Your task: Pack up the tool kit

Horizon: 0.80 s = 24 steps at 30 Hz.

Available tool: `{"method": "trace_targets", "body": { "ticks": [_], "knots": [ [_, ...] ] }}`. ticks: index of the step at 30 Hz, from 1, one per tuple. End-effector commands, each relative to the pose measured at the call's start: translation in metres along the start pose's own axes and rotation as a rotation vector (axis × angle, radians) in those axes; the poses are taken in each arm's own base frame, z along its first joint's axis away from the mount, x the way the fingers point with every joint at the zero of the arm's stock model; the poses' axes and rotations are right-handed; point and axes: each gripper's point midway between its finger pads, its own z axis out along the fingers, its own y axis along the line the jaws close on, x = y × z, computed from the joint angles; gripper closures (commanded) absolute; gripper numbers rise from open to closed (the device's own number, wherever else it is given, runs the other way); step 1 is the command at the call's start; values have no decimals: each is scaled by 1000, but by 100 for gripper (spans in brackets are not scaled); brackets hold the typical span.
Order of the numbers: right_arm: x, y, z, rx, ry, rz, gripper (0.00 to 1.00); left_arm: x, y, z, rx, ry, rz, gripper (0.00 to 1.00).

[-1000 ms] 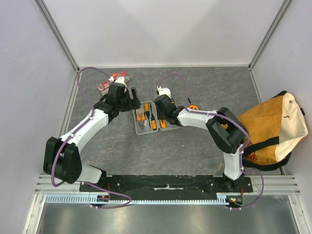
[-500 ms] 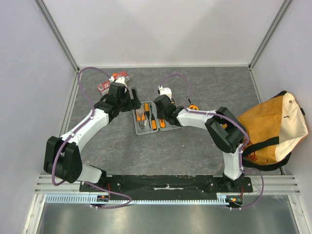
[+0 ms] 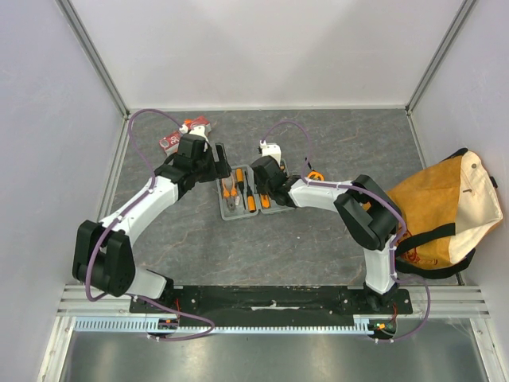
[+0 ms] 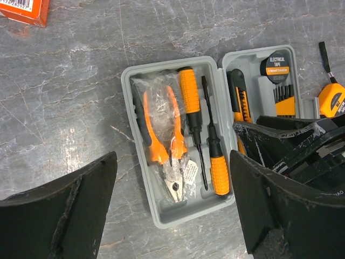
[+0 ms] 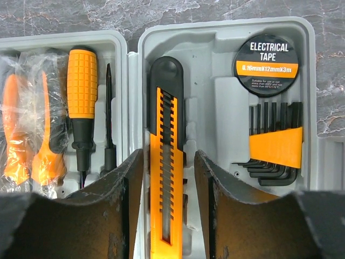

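The grey tool kit case [image 3: 225, 208] lies open mid-table. Its left half [image 4: 131, 116] holds bagged orange pliers [image 4: 161, 135] and two orange-handled screwdrivers [image 4: 188, 97]. Its right half [image 5: 310, 81] holds an orange-and-black utility knife [image 5: 166, 162], an electrical tape roll [image 5: 266, 63] and hex keys [image 5: 275, 145]. My left gripper [image 4: 172, 216] is open and empty, hovering over the far left corner of the left half [image 3: 216, 163]. My right gripper [image 5: 164, 216] is open, its fingers either side of the knife with a small gap each side [image 3: 267, 188].
An orange tape measure [image 3: 316, 175] lies just right of the case, also in the left wrist view [image 4: 331, 97]. Red-orange packets [image 3: 183, 134] lie at the back left. The tan canvas bag [image 3: 445, 207] sits at the right edge.
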Motion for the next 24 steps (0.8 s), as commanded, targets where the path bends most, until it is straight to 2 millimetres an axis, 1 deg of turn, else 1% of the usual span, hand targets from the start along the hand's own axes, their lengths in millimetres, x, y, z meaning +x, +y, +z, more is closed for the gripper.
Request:
{"method": "trace_targets", "body": {
  "ticks": [1,4,7,8,10,13,15,16,18,19,20,21,22,23,24],
  "knots": [
    [-1,-4,-10,16,-4,-1,51,-18,-11,-3,33,-33,-11,10],
    [-9,-2,-16,5,-21,11,54,-20,-14,-3,43,-33,-11,10],
    [-18,2,-26,-22,-36,20,55,-21,-21,-1,71,-32,-18,11],
    [-16,-1,-30,-20,-19,10,55,-21,-28,-1,111,-22,-20,12],
    [-20,2,-37,-43,-28,10,54,-21,-40,2,168,-10,-28,14],
    [-28,3,-48,-67,-41,14,55,-21,-61,8,275,6,-53,21],
    [-28,3,-51,-73,-39,8,61,-17,-72,20,326,36,-86,29],
    [-26,5,-51,-82,-29,4,65,-20,-81,25,364,46,-102,35],
    [-19,7,-50,-98,-6,-12,74,-21,-93,40,395,76,-115,43],
    [-16,7,-49,-103,5,-17,76,-19,-99,49,397,101,-116,48],
    [-9,6,-49,-106,21,-22,78,-14,-104,58,394,124,-107,51],
    [-6,7,-49,-114,30,-25,79,-16,-109,65,394,127,-96,55],
    [-2,5,-48,-113,41,-26,80,-13,-113,75,385,137,-81,59],
    [3,4,-47,-112,52,-30,80,-14,-118,81,377,134,-69,62],
    [7,4,-47,-117,59,-31,81,-12,-120,90,352,136,-58,64]
  ]
}}
